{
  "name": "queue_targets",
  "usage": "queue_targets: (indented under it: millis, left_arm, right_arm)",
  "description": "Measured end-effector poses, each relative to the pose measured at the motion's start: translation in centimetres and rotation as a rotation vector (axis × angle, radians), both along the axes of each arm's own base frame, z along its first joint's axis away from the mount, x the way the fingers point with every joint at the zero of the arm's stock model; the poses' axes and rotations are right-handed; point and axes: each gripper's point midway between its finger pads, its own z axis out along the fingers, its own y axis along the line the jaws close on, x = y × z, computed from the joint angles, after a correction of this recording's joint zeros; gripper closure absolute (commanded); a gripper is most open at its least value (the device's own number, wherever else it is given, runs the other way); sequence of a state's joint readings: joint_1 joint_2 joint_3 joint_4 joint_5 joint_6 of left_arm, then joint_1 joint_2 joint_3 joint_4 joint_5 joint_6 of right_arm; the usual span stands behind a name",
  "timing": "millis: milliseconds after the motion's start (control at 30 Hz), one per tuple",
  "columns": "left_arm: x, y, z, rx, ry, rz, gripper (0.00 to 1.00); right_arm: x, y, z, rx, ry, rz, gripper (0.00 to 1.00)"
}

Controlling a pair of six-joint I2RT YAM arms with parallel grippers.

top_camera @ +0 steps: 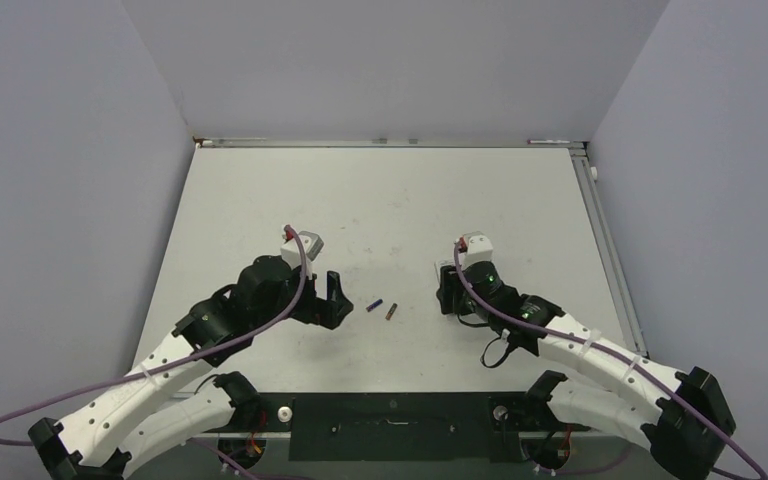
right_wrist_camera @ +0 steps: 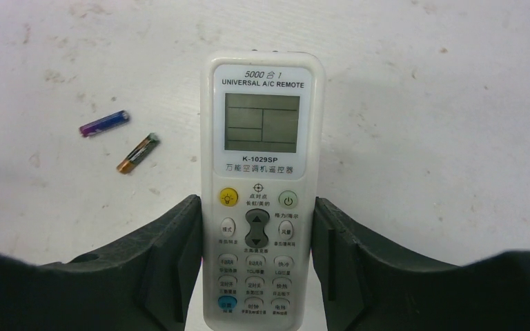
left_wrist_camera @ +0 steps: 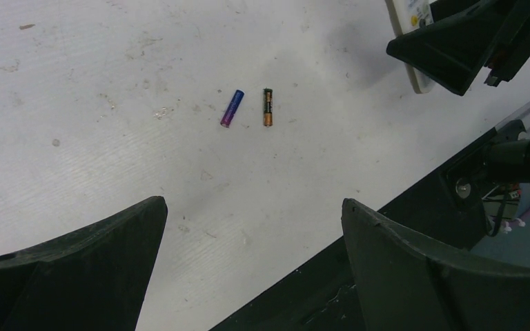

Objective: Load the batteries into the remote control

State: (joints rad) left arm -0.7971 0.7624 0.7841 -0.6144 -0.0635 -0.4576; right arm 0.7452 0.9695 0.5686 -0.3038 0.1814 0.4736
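Legible from right wrist only: "UNIVERSAL A/C REMOTE", "K-1029SP" on slim white remote (right_wrist_camera: 261, 124), gripped by right hand (right_wrist_camera: 255, 210); left hand (left_wrist_camera: 252, 210) wide.

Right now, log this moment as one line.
left tool: open, empty | right tool: shut on remote control, across its width | purple battery, gold battery: loose on table, not loaded

White arms (top_camera: 135, 392), black joints (top_camera: 265, 285), purple cables (top_camera: 306, 268)
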Motion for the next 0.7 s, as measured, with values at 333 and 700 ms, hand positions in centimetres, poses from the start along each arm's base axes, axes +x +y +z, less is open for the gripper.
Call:
queue_targets:
  millis: [333,700]
  left_arm:
    - [-0.8,-2.6,1.0,-0.158,0.103,-0.067,0.03]
    - [-2.8,-5.3,2.2,-0.303,0.233,-0.173,0.05]
  right_arm:
    - [-2.8,5.3,2.2,-0.091,-0.116,0.374,0.91]
    - [-7.0,10.3,3.5,-0.158,-0.203,0.719,0.91]
